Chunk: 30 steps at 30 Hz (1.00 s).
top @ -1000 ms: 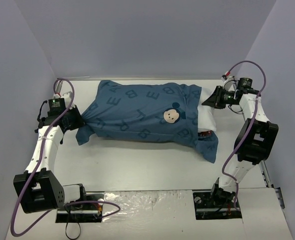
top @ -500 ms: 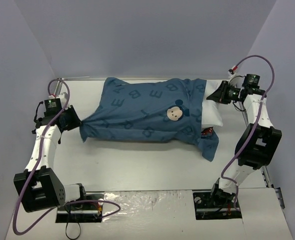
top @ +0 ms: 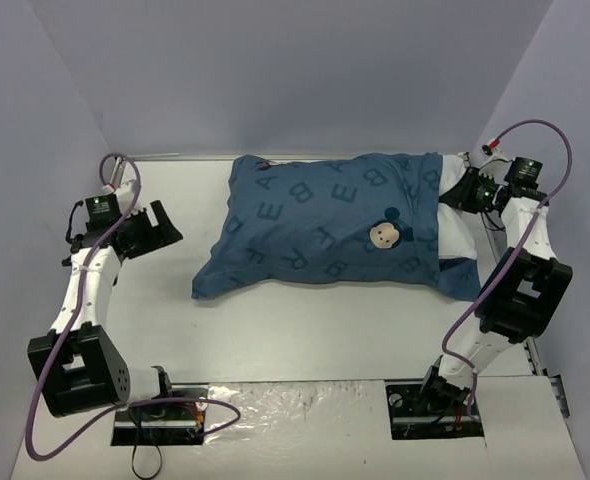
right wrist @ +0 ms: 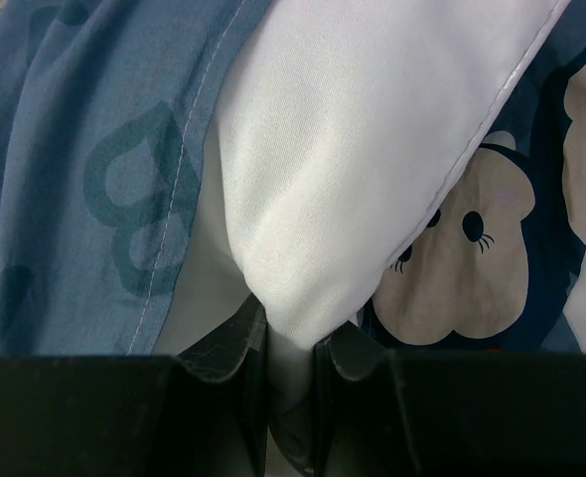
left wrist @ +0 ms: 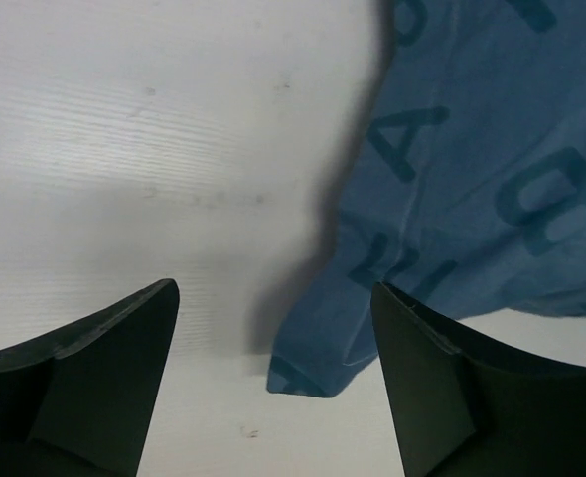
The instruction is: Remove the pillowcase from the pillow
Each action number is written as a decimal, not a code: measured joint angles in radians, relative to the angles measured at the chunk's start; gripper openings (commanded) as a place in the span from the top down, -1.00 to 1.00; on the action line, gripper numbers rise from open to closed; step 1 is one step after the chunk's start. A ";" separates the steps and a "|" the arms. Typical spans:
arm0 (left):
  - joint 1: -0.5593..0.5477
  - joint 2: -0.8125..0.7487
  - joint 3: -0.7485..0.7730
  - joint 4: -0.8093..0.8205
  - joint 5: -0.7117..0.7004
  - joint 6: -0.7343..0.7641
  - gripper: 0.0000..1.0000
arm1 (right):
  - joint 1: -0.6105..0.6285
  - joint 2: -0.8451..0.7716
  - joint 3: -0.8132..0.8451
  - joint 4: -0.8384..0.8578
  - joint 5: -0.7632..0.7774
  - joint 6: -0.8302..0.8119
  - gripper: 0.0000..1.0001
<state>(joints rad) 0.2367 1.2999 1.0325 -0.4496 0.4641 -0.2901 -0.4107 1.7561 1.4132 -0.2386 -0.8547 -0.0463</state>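
- Our left gripper [top: 159, 228] stands wide open with nothing between its fingers, near the pillowcase's [top: 325, 225] loose left corner but not touching it.
- Our right gripper [right wrist: 288, 343] is pinched tight on the right end of the white pillow [right wrist: 353, 149].
- The pillowcase lies across the far half of the table [top: 275, 335] and covers most of the pillow. We see white only at its right end.

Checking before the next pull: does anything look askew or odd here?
The pillowcase lies crooked and rumpled, its left corner loose, ahead of the open left fingers. The pillow pokes out only at the right end, pinched by the right fingers. Nothing looks torn.
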 measured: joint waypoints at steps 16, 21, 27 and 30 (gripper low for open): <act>-0.459 0.164 0.011 -0.107 -0.065 0.204 -0.48 | 0.019 0.000 0.000 0.006 0.006 0.000 1.00; -0.484 0.196 0.034 -0.154 -0.269 0.233 -0.32 | 0.019 0.000 -0.007 0.011 0.006 0.000 1.00; -0.504 0.197 0.045 -0.150 -0.368 0.235 0.61 | 0.019 0.000 -0.013 0.011 0.006 0.000 1.00; -0.505 0.198 0.045 -0.146 -0.356 0.229 0.95 | 0.019 0.000 -0.013 0.011 0.006 0.000 1.00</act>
<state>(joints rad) -0.2687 1.4975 1.0775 -0.5961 0.1085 -0.0612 -0.3920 1.7561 1.4002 -0.2276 -0.8490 -0.0463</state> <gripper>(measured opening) 0.106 0.121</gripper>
